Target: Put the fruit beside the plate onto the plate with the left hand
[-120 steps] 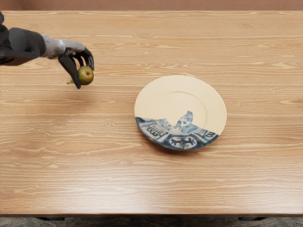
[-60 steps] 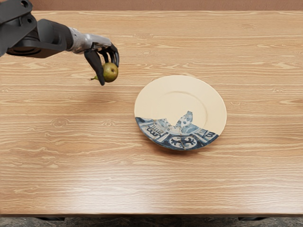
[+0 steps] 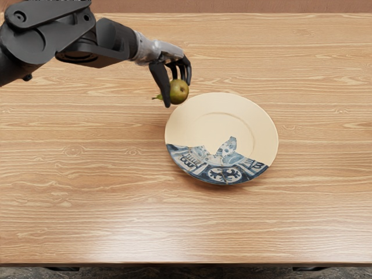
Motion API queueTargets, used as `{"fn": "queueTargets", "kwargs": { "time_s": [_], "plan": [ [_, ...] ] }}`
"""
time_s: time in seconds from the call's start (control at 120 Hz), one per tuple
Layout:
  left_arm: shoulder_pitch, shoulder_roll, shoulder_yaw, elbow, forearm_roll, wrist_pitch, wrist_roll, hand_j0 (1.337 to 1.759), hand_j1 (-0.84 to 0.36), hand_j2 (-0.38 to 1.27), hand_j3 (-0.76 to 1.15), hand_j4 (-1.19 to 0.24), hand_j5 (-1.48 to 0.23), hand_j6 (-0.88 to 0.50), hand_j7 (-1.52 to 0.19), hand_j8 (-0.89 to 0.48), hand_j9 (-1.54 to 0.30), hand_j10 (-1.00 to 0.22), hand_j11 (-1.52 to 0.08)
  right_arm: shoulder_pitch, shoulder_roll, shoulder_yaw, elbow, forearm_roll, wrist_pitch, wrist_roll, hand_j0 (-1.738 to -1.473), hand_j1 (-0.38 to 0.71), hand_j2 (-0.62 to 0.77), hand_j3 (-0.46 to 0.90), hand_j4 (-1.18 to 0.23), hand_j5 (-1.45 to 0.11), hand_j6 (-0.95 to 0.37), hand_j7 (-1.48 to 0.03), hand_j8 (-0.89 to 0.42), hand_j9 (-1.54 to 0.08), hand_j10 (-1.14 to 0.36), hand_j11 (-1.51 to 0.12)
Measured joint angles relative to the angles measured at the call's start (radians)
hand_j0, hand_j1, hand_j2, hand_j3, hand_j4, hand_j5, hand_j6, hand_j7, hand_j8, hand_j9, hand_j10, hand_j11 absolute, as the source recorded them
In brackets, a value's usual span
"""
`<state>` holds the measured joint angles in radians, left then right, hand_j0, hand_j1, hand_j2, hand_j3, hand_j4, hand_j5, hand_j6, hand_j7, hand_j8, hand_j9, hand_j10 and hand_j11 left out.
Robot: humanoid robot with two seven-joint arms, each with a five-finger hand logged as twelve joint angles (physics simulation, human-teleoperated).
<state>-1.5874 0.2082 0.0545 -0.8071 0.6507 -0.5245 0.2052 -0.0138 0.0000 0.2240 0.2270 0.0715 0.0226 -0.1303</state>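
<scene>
Fruit (image 3: pixel 179 91), clasped by fingers (image 3: pixel 162 85) of the left hand (image 3: pixel 170 65), hangs over the plate's (image 3: pixel 264 125) upper-left rim, its centre down-right.

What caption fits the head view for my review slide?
Left hand carries a small green fruit above the wooden table, just short of the far-left rim of the cream plate.

- left arm (image 3: pixel 70 38) is dark charcoal grey all over, matte, made of chunky rounded shells
- top end is a big round joint housing (image 3: pixel 26 45) with a flat bracket-looking plate over it and a small round pivot (image 3: pixel 17 16) at the plate's end
- forearm (image 3: pixel 110 42) is a smooth dark cylinder, tapering a bit
- wrist (image 3: pixel 150 50) is a short light silver-grey bit, looks metallic
- left hand (image 3: pixel 172 65) is black with slim, segmented fingers (image 3: pixel 161 87)
- any screws or markings are too small to tell
</scene>
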Motion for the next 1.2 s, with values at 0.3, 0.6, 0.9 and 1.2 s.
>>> {"fn": "queueTargets", "kwargs": {
  "time_s": [0.3,0.6,0.9,1.2],
  "plan": [
    [-0.032,-0.101,-0.008,-0.004,-0.029,0.010,0.051,1.652,-0.27,0.53,0.00,-0.53,-1.21,-0.35,-1.19,-0.41,-1.17,-0.85,-1.18,0.000,0.000,0.000,0.000,0.000,-0.001,0.001,-1.658,-0.32,-0.01,0.00,-0.03,-0.03,-0.03,-0.03,-0.03,-0.03,-0.03,-0.03],
    [-0.040,-0.189,-0.022,0.015,-0.031,0.037,0.090,1.651,-0.27,0.53,0.00,-0.53,-1.21,-0.35,-1.19,-0.41,-1.18,-0.85,-1.19,0.000,0.000,0.000,0.000,0.000,-0.001,0.001,-1.658,-0.32,-0.01,0.00,-0.03,-0.03,-0.03,-0.03,-0.03,-0.03,-0.03,-0.03],
    [-0.032,-0.208,-0.015,0.064,-0.022,0.057,0.098,1.651,-0.27,0.52,0.00,-0.53,-1.20,-0.35,-1.18,-0.41,-1.17,-0.85,-1.18,0.000,0.000,0.000,0.000,0.000,-0.001,0.001,-1.658,-0.32,-0.01,0.00,-0.03,-0.03,-0.03,-0.03,-0.03,-0.03,-0.03,-0.03],
    [0.000,-0.208,-0.032,0.062,-0.122,0.193,0.093,1.656,0.05,0.16,0.00,-0.26,-0.46,-0.21,-0.46,-0.23,-0.45,-0.34,-0.45,0.000,0.000,0.000,0.000,0.000,-0.001,0.001,-1.658,-0.32,-0.01,0.00,-0.03,-0.03,-0.03,-0.03,-0.03,-0.03,-0.03,-0.03]
  ]
}}
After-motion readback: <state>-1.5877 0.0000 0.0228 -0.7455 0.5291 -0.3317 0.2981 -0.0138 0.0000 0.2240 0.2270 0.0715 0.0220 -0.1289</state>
